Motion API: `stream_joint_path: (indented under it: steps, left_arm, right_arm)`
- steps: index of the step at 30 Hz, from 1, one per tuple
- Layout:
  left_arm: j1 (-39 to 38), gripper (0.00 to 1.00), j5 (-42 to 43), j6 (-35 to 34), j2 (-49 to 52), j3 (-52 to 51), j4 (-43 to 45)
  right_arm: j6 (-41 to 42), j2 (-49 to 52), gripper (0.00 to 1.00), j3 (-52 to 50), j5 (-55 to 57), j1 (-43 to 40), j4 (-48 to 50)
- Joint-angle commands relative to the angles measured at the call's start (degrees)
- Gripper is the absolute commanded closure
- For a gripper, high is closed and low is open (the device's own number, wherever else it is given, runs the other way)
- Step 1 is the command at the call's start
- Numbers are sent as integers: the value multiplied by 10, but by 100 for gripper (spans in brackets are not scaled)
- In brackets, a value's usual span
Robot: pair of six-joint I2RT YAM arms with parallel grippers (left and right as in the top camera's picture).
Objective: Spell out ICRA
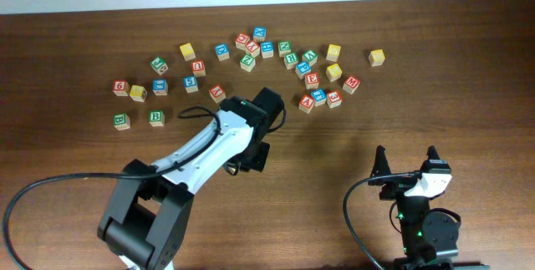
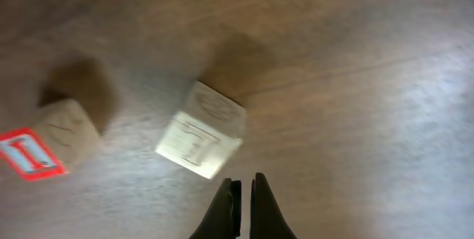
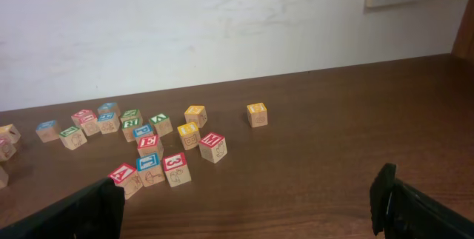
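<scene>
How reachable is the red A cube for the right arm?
Probably yes: the right gripper is open, and only bare table lies between it and the red A cube.

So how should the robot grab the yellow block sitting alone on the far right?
Probably from straight above, pinching two opposite flat sides of the yellow block. It sits flat on the table with nothing touching it, so fingers fit down either side.
</scene>
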Motion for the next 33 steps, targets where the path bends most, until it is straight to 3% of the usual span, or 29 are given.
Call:
stream_joint_path:
  steps: [1,18,33]
  left_arm:
    - [-2,100,-40,-2,3,-2,2]
    - [-2,100,-20,-2,9,-48,37]
    - [-21,100,67,1,9,-87,79]
  right_arm:
    - [-4,-4,2,-3,5,-5,-4]
    - [-4,-4,2,-3,5,-5,-4]
    - [-4,-4,2,-3,5,-5,-5]
